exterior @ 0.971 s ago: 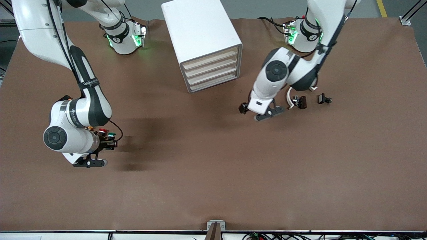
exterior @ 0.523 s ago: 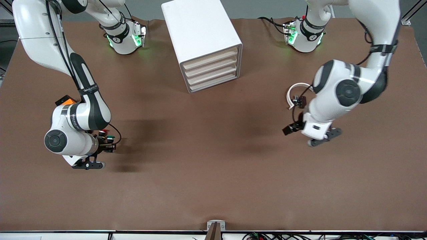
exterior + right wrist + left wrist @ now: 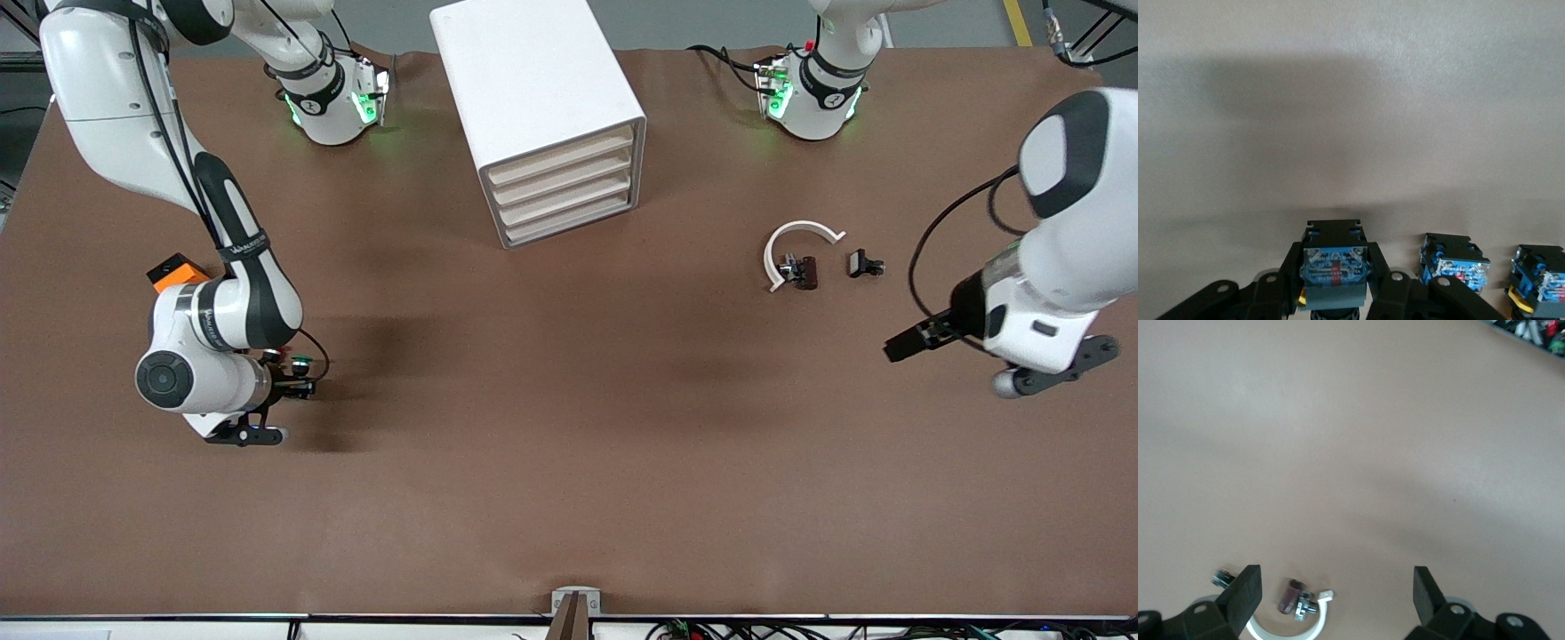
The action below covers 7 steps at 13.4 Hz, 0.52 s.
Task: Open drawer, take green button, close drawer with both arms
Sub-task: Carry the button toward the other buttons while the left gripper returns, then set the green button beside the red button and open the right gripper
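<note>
Swinging away from the drawer cabinet (image 3: 533, 80), the left arm now reaches out over bare counter (image 3: 569, 498) at its own end of the table. All four drawer fronts are flush, so both drawer steps look either done or not begun. The left hand (image 3: 907, 342) hangs wide open with nothing in it (image 3: 1335, 577), well apart from everything the task needs. The right arm has barely shifted and stays low at its own end, so it is plainly the nearer one. The right hand (image 3: 296, 388) is closed on a black-and-blue body (image 3: 1335, 263) at one end of a row of three. That end place makes it, I judge, the green-capped button (image 3: 300, 361). It stands cap up on the counter, with the red-capped button (image 3: 283, 356) just beside it. Any lift should therefore go straight up along its upright axis, clear of that neighbour.
</note>
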Motion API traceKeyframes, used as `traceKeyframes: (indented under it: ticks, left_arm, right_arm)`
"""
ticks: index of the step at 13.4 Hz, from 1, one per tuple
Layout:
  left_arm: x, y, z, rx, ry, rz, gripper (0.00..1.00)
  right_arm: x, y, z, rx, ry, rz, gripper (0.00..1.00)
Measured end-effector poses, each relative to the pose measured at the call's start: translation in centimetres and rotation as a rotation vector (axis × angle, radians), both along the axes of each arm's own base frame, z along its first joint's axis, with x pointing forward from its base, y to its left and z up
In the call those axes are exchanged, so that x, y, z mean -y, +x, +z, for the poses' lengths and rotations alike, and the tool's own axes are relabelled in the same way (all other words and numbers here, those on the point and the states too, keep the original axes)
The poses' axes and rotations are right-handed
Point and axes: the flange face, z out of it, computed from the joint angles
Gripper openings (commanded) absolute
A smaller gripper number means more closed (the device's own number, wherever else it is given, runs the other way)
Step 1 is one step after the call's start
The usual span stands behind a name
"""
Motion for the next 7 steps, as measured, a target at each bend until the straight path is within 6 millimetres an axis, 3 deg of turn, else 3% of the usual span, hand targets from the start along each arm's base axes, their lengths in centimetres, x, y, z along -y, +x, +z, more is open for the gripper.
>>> traceKeyframes:
  ticks: [4,6,7]
  left_arm:
    - [-3.4,-4.0,6.7,0.006,0.053,-0.146,1.00]
    - [-4.5,-6.6,9.6,-0.008,0.070,-0.195,1.00]
    - [-4.5,-7.7,10.7,-0.010,0.074,-0.209,1.00]
  right_arm:
    - [0.0,-0.8,-1.0,-0.025,-0.003,-0.012,0.27]
    - [-0.1,-1.0,-1.2,-0.029,-0.004,-0.017,0.38]
    - [-0.1,-1.0,-1.2,-0.029,-0.005,-0.018,0.56]
